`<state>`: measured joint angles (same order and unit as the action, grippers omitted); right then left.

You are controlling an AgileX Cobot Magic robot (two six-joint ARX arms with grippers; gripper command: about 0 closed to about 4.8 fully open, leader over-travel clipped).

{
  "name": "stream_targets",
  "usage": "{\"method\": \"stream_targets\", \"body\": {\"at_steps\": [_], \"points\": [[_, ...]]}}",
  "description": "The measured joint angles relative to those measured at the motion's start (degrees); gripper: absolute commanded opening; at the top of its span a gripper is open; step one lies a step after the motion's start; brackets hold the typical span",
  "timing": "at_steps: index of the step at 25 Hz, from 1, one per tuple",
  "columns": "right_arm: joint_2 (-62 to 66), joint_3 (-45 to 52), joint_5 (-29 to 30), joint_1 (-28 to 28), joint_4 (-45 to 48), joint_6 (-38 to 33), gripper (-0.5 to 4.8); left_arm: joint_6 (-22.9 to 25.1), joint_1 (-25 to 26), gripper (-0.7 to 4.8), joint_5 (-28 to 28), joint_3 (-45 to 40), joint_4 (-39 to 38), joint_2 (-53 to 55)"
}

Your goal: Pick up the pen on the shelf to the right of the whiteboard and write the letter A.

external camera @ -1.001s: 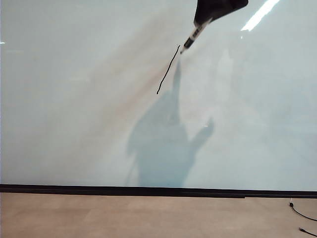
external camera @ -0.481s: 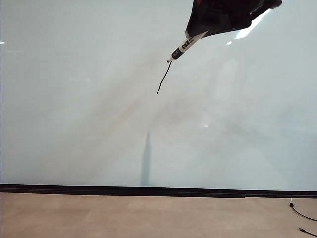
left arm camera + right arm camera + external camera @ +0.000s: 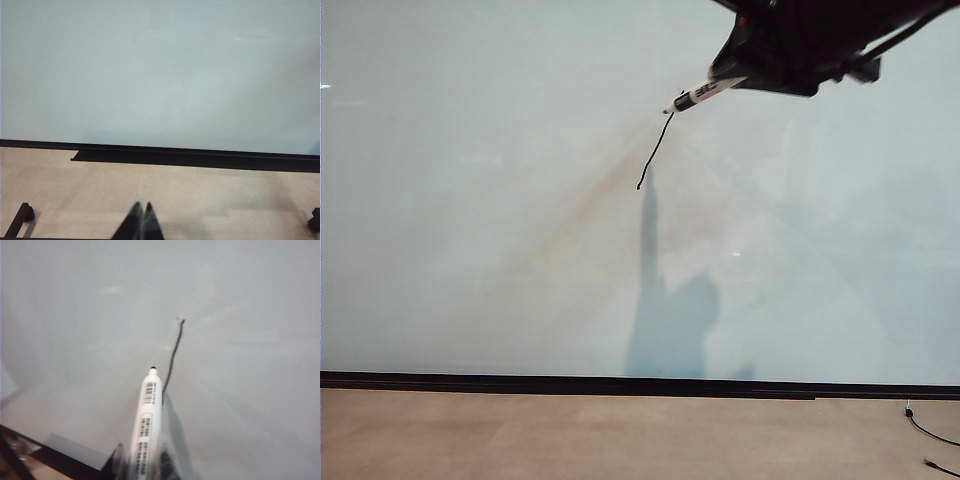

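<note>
R gripper [image 3: 745, 72] sat at the top right of the exterior view, clamped on the pen [image 3: 700, 95] w/ only the front part of the barrel sticking out. Pen angled down-left, its black tip at the upper end of a single slanted black stroke [image 3: 655, 150] on the whiteboard [image 3: 470, 200]; whether tip actually touched the board, can't tell. That stroke was all there was of the letter A (one leg, no crossbar). In the right wrist view the pen [image 3: 146, 430] ran up from between the gripper [image 3: 142, 467] fingers, label band facing the camera, tip just beside the stroke [image 3: 172, 357], whiteboard [image 3: 250, 300] filling the bg.

L gripper [image 3: 141, 222] was low, over the tan floor [image 3: 210, 195], fingers pressed together, holding nothing, well apart from the whiteboard [image 3: 160, 70]. Black strip [image 3: 200, 159] ran along the board's lower edge. A dark shadow [image 3: 670, 320] lay on the board below the stroke.
</note>
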<state>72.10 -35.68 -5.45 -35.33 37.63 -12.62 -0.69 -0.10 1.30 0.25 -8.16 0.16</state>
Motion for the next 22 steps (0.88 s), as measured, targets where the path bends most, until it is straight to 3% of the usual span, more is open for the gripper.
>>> {"method": "stream_targets", "body": {"at_steps": [4,8,22], "points": [[4.96,0.0,6.43,1.6,9.94,-2.64,-0.06,0.0,0.0,-0.04,0.0,0.0,0.0,0.0],[5.88,0.0,8.98,2.47,14.23,-4.17,-0.06,0.0,0.0,-0.04,-0.02,0.0,0.0,0.0],[5.99,0.0,6.58,4.59,16.31,-13.22,-0.06,-0.02,0.0,-0.05,0.0,0.0,0.0,0.0]]}}
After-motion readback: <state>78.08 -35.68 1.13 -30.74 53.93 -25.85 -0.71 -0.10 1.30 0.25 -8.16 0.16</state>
